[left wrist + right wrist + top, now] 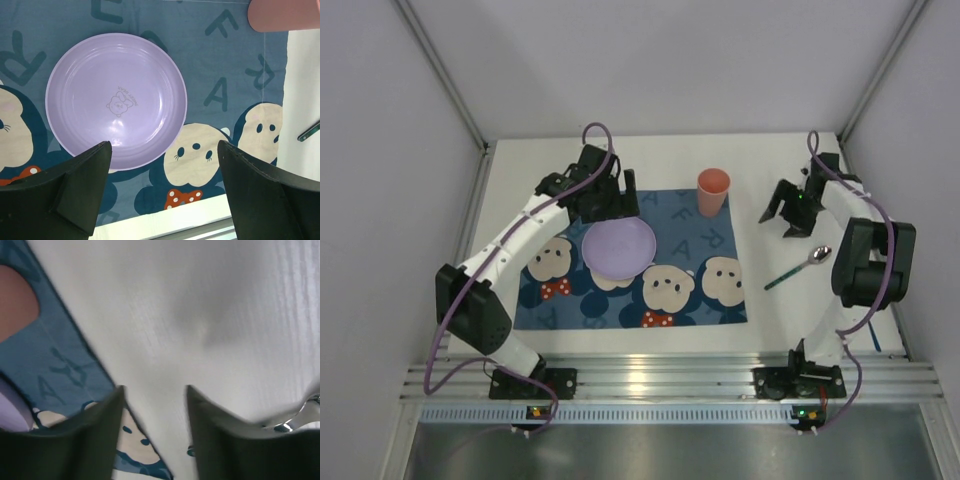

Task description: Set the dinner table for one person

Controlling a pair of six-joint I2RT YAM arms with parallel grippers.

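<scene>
A lilac plate (618,247) lies on a dark blue cartoon mat (700,290), which rests on the white dinner table (790,310). My left gripper (612,212) hovers over the plate's far edge, open wide and holding nothing. In the left wrist view the plate (116,100) fills the middle, above the open left gripper (164,152). A pink cup (713,192) stands at the mat's far right corner. A spoon (800,267) with a green handle lies on the table right of the mat. My right gripper (780,222) hangs above bare table beyond the spoon. Its jaws (155,395) stand apart with nothing between them.
The right wrist view is blurred, with the spoon's shiny bowl (300,415) at the right edge, the mat's edge (60,360) and the cup (15,300) at left. White walls close in the table on three sides. A metal rail (660,380) runs along the near edge.
</scene>
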